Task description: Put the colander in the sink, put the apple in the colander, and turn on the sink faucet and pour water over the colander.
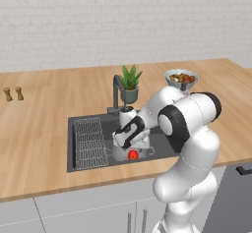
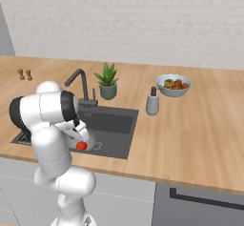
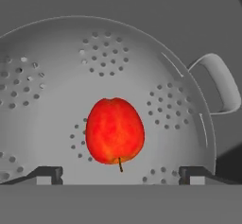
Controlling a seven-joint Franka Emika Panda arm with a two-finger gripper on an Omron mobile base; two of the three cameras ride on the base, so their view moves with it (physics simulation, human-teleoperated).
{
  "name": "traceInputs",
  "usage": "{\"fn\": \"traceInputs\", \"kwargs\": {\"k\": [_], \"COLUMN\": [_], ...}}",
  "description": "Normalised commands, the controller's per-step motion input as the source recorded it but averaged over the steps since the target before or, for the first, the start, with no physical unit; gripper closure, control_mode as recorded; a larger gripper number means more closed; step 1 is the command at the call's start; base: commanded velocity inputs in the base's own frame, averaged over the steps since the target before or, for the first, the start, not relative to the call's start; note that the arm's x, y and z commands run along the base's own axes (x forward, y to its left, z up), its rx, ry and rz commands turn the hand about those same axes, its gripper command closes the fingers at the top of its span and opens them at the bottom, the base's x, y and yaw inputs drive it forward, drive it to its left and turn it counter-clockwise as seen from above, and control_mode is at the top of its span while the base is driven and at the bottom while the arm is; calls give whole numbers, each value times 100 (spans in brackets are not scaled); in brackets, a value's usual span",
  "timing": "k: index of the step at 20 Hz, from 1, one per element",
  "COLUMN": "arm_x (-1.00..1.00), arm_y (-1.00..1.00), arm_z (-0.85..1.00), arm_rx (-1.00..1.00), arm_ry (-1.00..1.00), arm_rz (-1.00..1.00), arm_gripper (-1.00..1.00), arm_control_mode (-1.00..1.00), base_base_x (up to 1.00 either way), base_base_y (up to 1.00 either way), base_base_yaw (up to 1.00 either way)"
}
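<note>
The silver colander (image 3: 56,76), dotted with holes, sits in the dark sink (image 1: 98,124), its loop handle (image 3: 222,83) at the right in the hand view. The red apple (image 3: 115,131) lies on the colander's bottom, stem toward the camera. My gripper (image 3: 120,173) hangs just above it, open, with the fingertips (image 3: 47,174) spread wider than the apple and clear of it. From the base, the apple (image 1: 133,154) shows under the hand (image 1: 129,137) in the colander (image 1: 148,151). The dark sink faucet (image 1: 116,92) stands behind the basin, its spout bent over the sink (image 2: 116,125).
A wire grid rack (image 1: 90,142) fills the sink's left part. A potted plant (image 1: 130,84), a fruit bowl (image 1: 181,78) and a soap dispenser (image 2: 152,102) stand on the wooden counter behind and right of the sink. Two small shakers (image 1: 13,94) stand far left.
</note>
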Motion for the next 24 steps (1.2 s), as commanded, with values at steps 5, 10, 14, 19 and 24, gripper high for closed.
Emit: {"fn": "traceInputs", "kwargs": {"k": [5, 10, 14, 19, 24], "arm_x": [-5, 0, 0, -4, 0], "arm_y": [-19, -28, -13, -39, -39], "arm_z": [83, 86, 86, 33, 17], "arm_rx": [2, 5, 5, 6, 9], "arm_ry": [-12, -12, -18, -40, -52], "arm_rz": [0, 1, 1, 14, 21], "arm_gripper": [-100, -100, -100, -100, -100], "arm_control_mode": [-100, -100, -100, -100, -100], "base_base_x": [0, 0, 0, 0, 0], "base_base_y": [0, 0, 0, 0, 0], "base_base_yaw": [0, 0, 0, 0, 0]}}
